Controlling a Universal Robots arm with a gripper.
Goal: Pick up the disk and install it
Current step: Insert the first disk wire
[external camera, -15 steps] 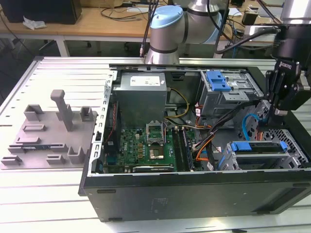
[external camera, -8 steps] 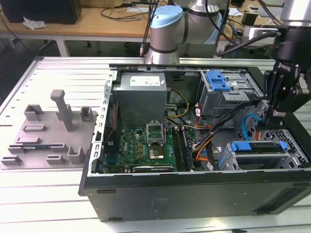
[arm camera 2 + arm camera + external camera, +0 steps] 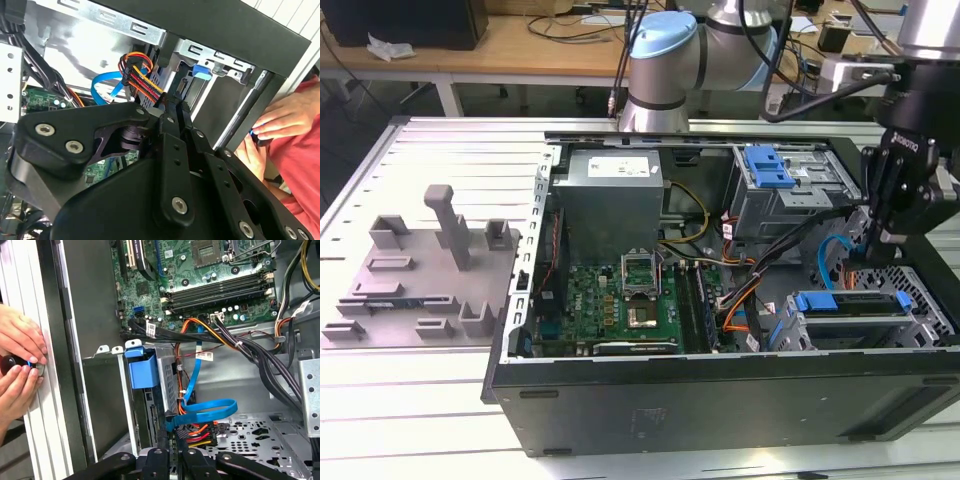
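Poised over the cage (image 3: 928, 312) with gripper (image 3: 878, 243) pinched nearly shut, gripping something thin.
Just below, seated flat in that cage with blue rails showing: disk (image 3: 845, 303).

The open black computer case (image 3: 720, 400) on the slatted metal table (image 3: 420, 400) is seen in the exterior view from above and in front. That view is taken from some distance and faces the wooden benches (image 3: 520, 45) behind.

Both wrist views are taken close in, from opposite sides, along the black gripper (image 3: 172, 102) (image 3: 171, 437) into the case. The blue flat cable (image 3: 107, 80) (image 3: 210, 410) (image 3: 828, 262) and the green motherboard (image 3: 42, 100) (image 3: 210, 270) (image 3: 620, 300) are shared by all three views. The red-orange-yellow wire bundle (image 3: 140, 75) (image 3: 197, 432) and a person's hands (image 3: 280, 125) (image 3: 20, 365) outside the case wall are shared by the wrist views.
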